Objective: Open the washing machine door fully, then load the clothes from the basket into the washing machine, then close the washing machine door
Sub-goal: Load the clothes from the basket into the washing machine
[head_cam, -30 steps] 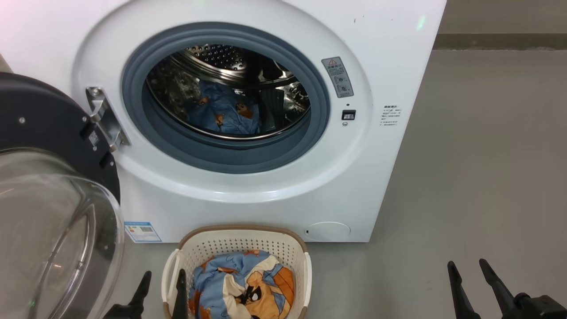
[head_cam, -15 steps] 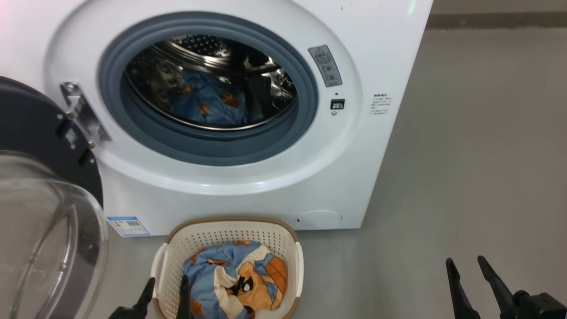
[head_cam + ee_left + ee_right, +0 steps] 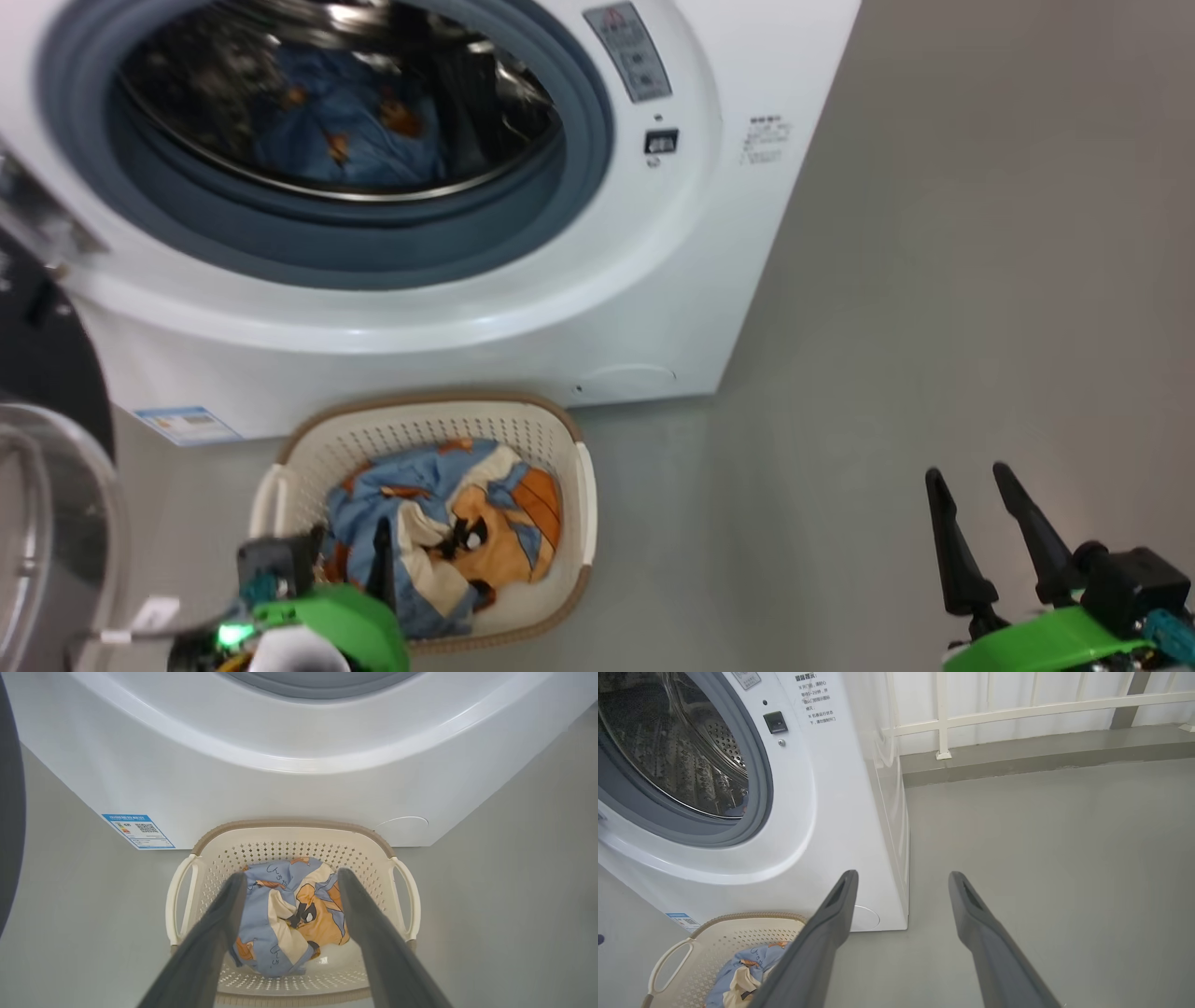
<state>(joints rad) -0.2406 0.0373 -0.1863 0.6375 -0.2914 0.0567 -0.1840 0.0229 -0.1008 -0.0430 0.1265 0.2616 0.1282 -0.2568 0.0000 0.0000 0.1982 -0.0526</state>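
The white washing machine (image 3: 523, 308) stands with its door (image 3: 42, 373) swung open at the far left, glass porthole bulging toward me. One piece of blue bear-print clothes (image 3: 345, 121) lies in the steel drum. The cream basket (image 3: 429, 406) sits on the floor against the machine's foot and holds more clothes (image 3: 448, 527). My left gripper (image 3: 347, 549) hangs open over the basket's near left part. In the left wrist view its fingers (image 3: 224, 924) frame the clothes (image 3: 289, 914) from above, apart from them. My right gripper (image 3: 968, 478) is open over bare floor to the right.
Grey floor (image 3: 934, 280) spreads to the right of the machine. In the right wrist view a low kerb (image 3: 1041, 760) and a white railing (image 3: 1017, 709) stand behind it. A blue sticker (image 3: 138, 830) marks the machine's lower left corner.
The head camera has tipped down and turned, so machine and basket slid up and left in view. My left gripper now sits further over the basket. Both grippers stay open.
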